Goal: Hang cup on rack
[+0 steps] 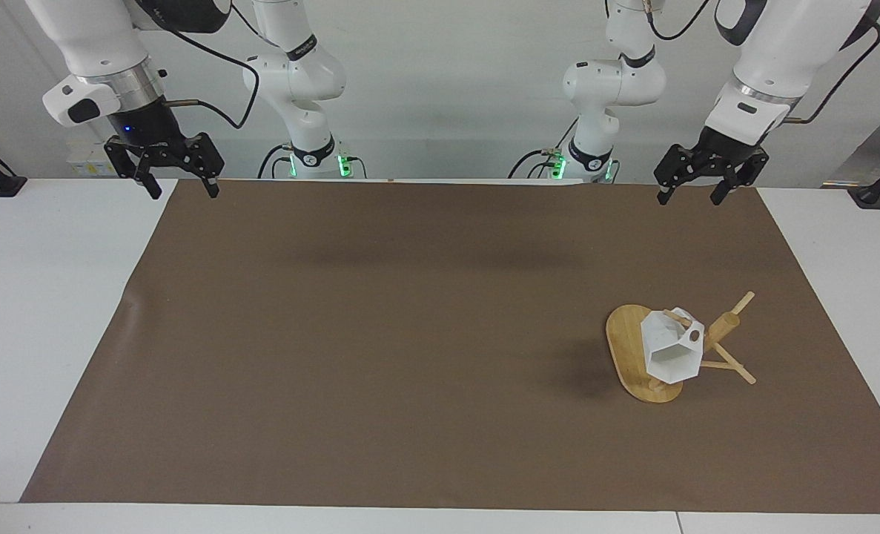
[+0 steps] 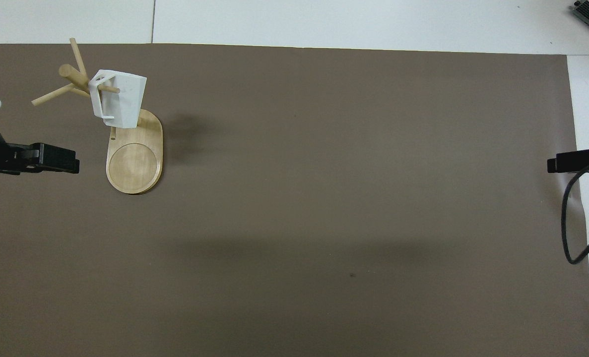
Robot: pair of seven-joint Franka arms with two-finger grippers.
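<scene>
Hanging cup (image 1: 669, 354): white faceted cup, its handle threaded on a peg of the bamboo mug tree (image 1: 643, 363), toward the left arm's end of the brown mat (image 1: 380, 334).
Facing view, left gripper (image 1: 689, 194): released, empty, over the mat's edge nearest the robots.
Facing view, right gripper (image 1: 181, 190): released, empty, waiting.
Overhead view, cup (image 2: 120, 99): over the oval base (image 2: 134, 163).
Writing: none legible.

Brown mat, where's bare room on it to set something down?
Nearly all of the brown paper mat is bare, from the right arm's end up to the light bamboo mug tree. The only crowded spot is there, at the left arm's end, where the small white faceted cup hangs.
</scene>
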